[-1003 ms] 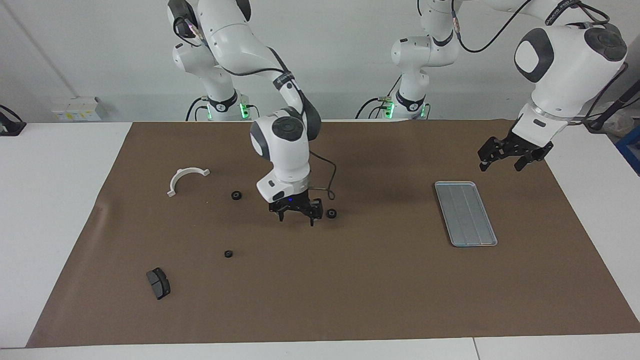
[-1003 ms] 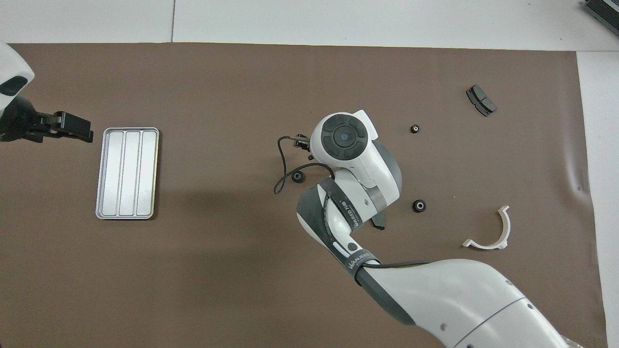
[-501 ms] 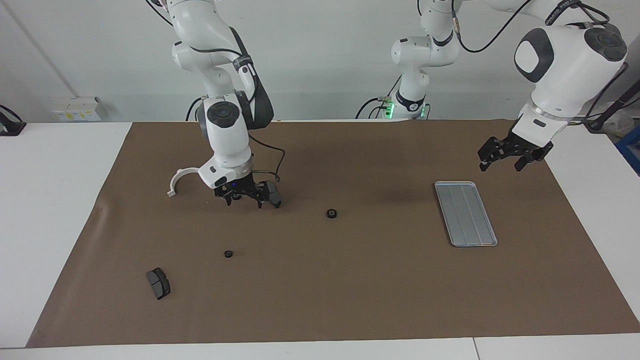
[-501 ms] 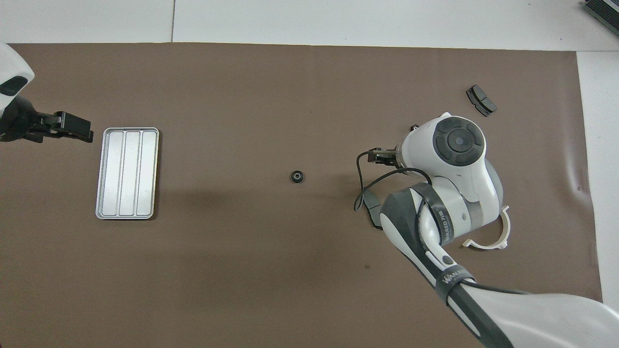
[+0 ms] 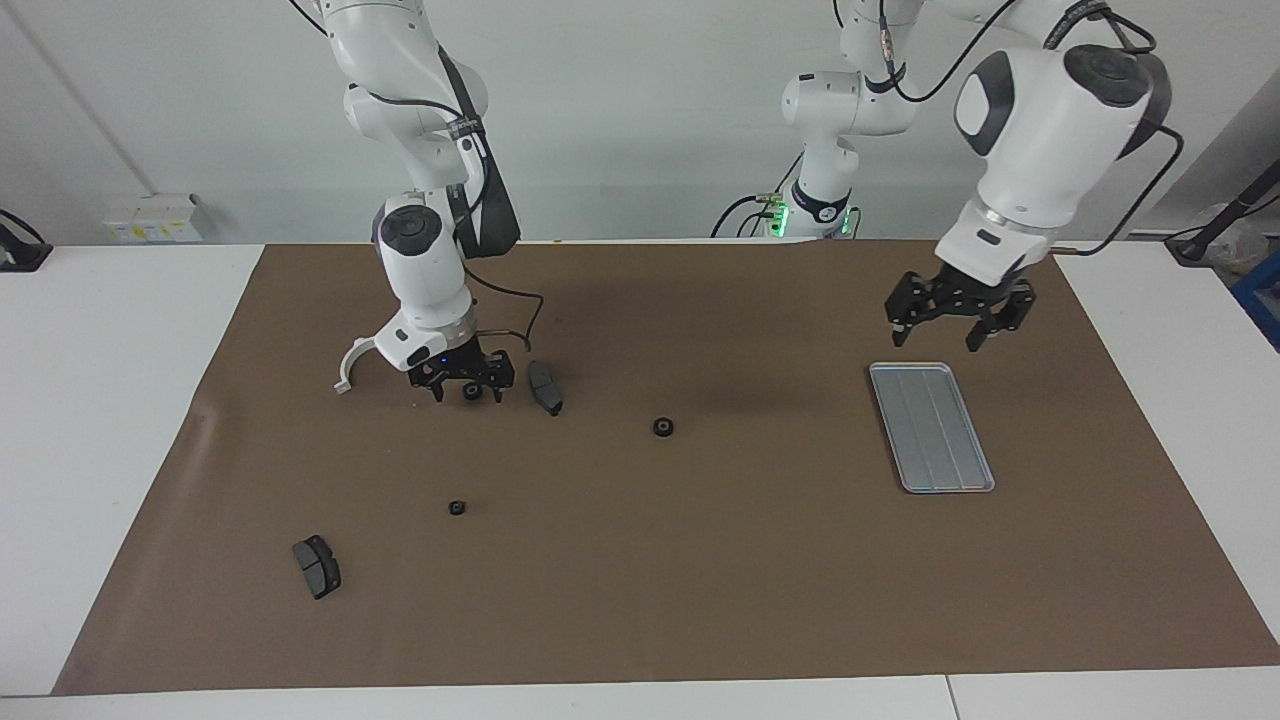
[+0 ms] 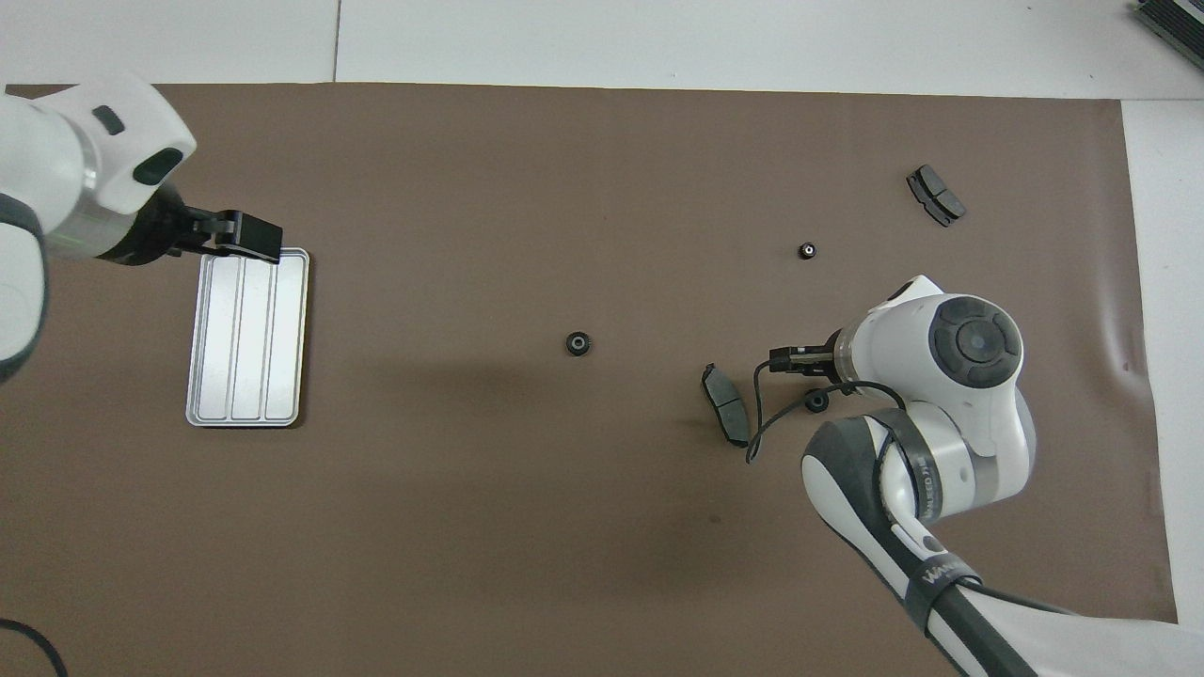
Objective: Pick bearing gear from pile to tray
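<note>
Right pincer (image 5: 467, 392) open, low over a small black round ring (image 5: 472, 391) lying between its fingertips. Left pincer (image 5: 948, 324) open, empty, above the ribbed silver-grey metal tray (image 5: 931, 427).

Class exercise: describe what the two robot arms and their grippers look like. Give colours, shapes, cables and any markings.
Both arms are glossy white with rounded joints capped in dark grey discs. The right arm has a dark band with white lettering. Black cables run along both arms. Green lights glow at the bases. The right gripper and left gripper are black, two-fingered, with angular links.
</note>
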{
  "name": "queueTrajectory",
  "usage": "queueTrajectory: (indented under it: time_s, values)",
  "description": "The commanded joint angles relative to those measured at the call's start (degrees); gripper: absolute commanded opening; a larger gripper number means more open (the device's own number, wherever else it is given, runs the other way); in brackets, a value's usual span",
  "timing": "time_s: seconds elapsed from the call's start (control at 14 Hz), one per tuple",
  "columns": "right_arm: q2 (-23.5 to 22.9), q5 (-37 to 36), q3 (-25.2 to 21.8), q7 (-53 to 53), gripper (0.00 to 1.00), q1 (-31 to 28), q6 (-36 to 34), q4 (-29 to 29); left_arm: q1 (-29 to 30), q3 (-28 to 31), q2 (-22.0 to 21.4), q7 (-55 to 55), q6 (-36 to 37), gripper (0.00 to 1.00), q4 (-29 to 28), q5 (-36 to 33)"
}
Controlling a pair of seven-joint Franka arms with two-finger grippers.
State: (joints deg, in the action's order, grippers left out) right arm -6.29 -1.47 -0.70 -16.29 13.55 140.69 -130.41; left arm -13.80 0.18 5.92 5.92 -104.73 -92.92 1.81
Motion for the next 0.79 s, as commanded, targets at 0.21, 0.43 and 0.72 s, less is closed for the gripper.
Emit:
queueTrajectory:
  time_s: [0.21, 0.43, 0.72]
  values:
    - [2.3, 0.9, 0.7, 2.6, 0.97, -0.9, 6.3, -7.6, -15.1, 1.0, 6.2, 19.6, -8.3, 1.00, -0.2, 0.1]
    - [2.5, 0.9, 0.6, 3.0, 0.83, -0.8, 6.2, -8.0, -20.8, 1.2, 16.3, 25.8, -8.7, 1.00, 6.7, -0.8]
    - [2.9, 0.9, 0.6, 3.3, 0.71, -0.9, 6.2, -8.5, -22.6, 1.0, 23.3, 29.7, -16.0, 1.00, 8.0, -2.2]
